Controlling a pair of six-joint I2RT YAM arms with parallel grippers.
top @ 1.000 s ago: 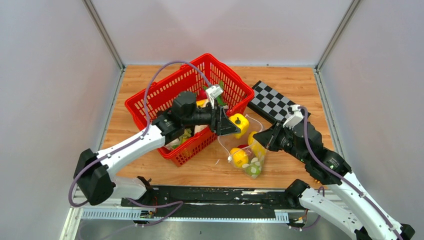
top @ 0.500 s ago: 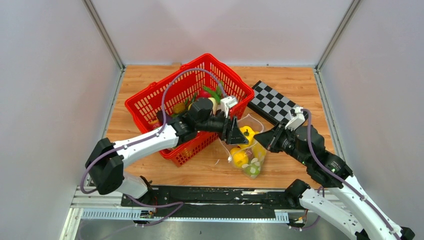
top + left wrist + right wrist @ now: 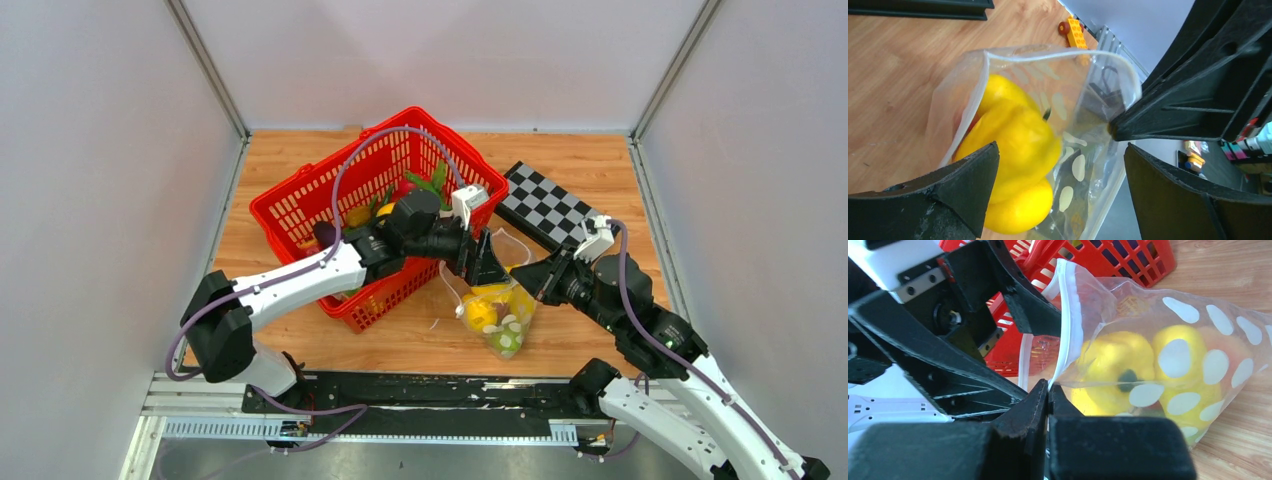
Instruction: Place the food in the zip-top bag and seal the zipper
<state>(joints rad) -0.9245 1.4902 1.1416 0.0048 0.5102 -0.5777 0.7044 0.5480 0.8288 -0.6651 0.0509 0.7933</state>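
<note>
The limp, slippery bag (image 3: 497, 312) sags on the table (image 3: 400, 340) beside the basket (image 3: 300, 195). The right claw (image 3: 538, 285) pinches its mouth rim, probably the surest hold; the left claw (image 3: 488, 268) gapes empty above.

Top view: my left gripper (image 3: 491, 272) covers the mouth of the zip-top bag (image 3: 508, 322), and the left arm (image 3: 300, 280) hides much of what is in the red basket (image 3: 290, 205).

Left wrist: both fingers (image 3: 938, 195) are cut off by the bottom edge, and the near one hides part of the yellow pepper (image 3: 1013, 140). The toy block (image 3: 1074, 27) beyond the fingertips is fairly sharp.

Right wrist: the right gripper (image 3: 1048, 390) is a close blur. The pinkish item (image 3: 1230, 342) behind the yellow food is too hazy to name.
</note>
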